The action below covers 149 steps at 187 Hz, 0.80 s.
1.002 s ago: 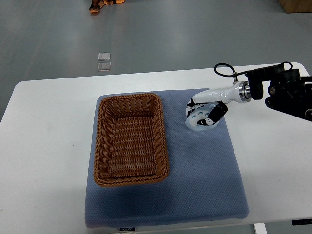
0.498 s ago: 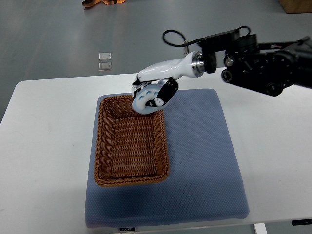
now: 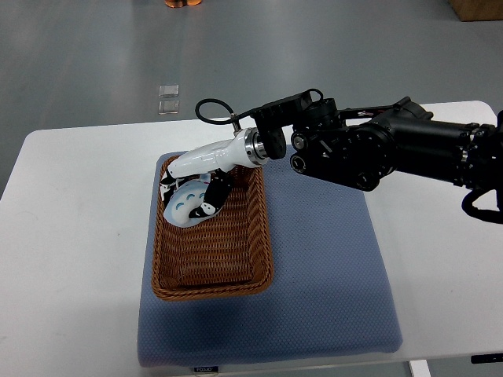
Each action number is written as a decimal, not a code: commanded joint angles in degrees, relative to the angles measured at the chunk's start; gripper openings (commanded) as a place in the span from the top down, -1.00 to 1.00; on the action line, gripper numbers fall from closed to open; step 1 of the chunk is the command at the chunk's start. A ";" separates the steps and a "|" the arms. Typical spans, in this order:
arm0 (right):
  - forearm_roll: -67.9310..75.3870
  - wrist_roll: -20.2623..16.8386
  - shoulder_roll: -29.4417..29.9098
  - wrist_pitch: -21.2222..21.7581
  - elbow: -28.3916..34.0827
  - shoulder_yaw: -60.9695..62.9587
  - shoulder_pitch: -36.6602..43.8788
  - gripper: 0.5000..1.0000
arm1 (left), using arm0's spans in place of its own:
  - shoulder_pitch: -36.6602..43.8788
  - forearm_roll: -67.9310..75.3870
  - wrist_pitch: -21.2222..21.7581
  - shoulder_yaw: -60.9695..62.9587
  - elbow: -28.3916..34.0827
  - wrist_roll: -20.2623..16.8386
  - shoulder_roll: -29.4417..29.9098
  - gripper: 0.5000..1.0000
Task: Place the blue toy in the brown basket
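Observation:
The brown wicker basket (image 3: pixel 265 250) sits on the left half of a blue-grey mat (image 3: pixel 330 298). My right arm reaches in from the right edge, and its white hand (image 3: pixel 196 196) with black fingers hovers over the basket's far left corner. The fingers are curled around the pale blue toy (image 3: pixel 179 209), a rounded piece with small blue markings. The toy hangs inside the basket's outline, just above its woven floor; I cannot tell whether it touches. The hand hides part of the toy. My left arm does not show.
The mat lies on a white table (image 3: pixel 71 236) whose far edge borders a grey floor. Two small clear squares (image 3: pixel 167 99) lie on that floor. An orange shoe of a person (image 3: pixel 181 2) peeks in at the top edge.
The right hand carried the blue toy from the mat on the basket's right, up over the far rim, and now holds it lower over the basket's far left part.

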 commanded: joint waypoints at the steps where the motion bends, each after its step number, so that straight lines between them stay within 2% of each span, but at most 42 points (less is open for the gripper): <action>1: 0.07 -0.13 0.03 -0.07 -0.03 0.31 -0.66 -0.49 | 0.00 0.00 -0.05 0.00 -0.02 0.02 0.00 -1.00; 10: 0.15 -0.13 -0.06 -0.16 -0.03 0.66 -0.84 -0.57 | 0.00 0.00 -0.05 0.00 -0.02 0.02 0.00 -1.00; 55: 6.31 -0.22 -2.08 -1.12 -1.87 2.77 -2.68 -0.58 | -0.09 -0.09 0.04 0.00 -0.02 0.02 0.00 -1.00; 70: 10.61 -1.71 -3.40 -2.53 -3.54 6.28 -4.35 -0.58 | 0.00 -0.09 -0.05 0.00 -0.02 0.02 0.00 -1.00; 114: 19.84 -4.96 -9.64 -5.78 -5.47 22.54 -13.05 -0.58 | 0.00 0.00 -0.05 0.00 -0.02 -0.06 0.00 -1.00; 149: 27.48 -5.49 -12.54 -9.03 -6.35 36.16 -22.45 -0.58 | 0.00 0.00 0.04 0.00 -0.02 0.02 0.00 -1.00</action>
